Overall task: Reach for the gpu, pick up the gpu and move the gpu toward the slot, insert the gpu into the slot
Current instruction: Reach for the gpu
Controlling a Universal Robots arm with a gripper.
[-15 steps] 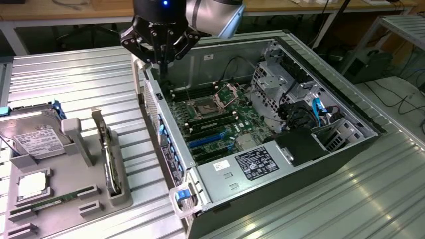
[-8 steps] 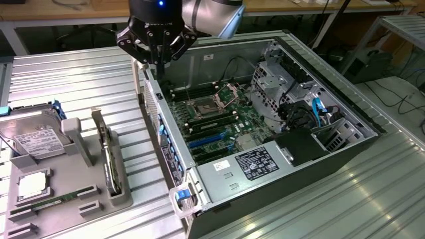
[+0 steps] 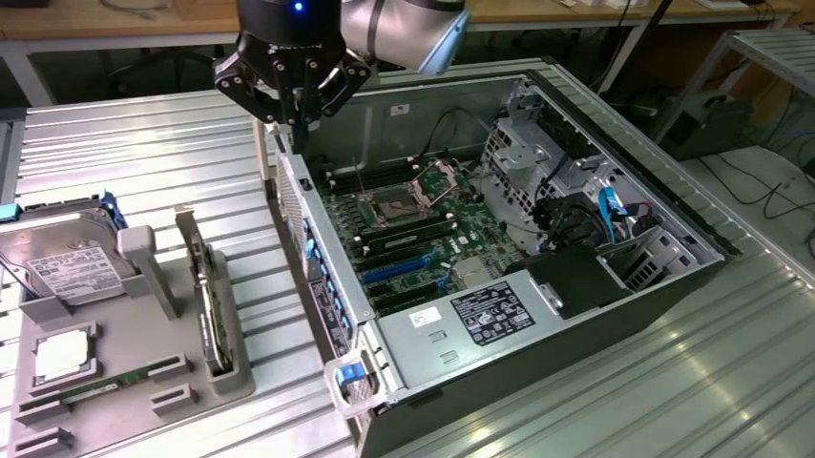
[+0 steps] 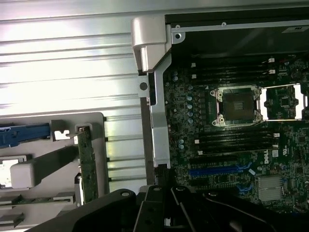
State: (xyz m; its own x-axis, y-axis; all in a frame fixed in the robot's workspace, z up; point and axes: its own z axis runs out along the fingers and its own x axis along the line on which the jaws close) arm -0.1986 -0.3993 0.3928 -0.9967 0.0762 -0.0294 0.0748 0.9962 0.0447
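Observation:
The gpu stands on edge in a grey holder, its silver bracket at the far end; the wrist view shows it as a thin green-edged card. The blue slot lies on the green motherboard inside the open computer case, also seen as a blue strip. My gripper hangs high over the case's far corner on the exterior view's left, well away from the gpu. It is shut with nothing between its fingers.
The grey holder also carries a hard drive, a processor and a memory stick. In the case sit a processor socket, a power supply and cables. A ribbed metal table lies underneath.

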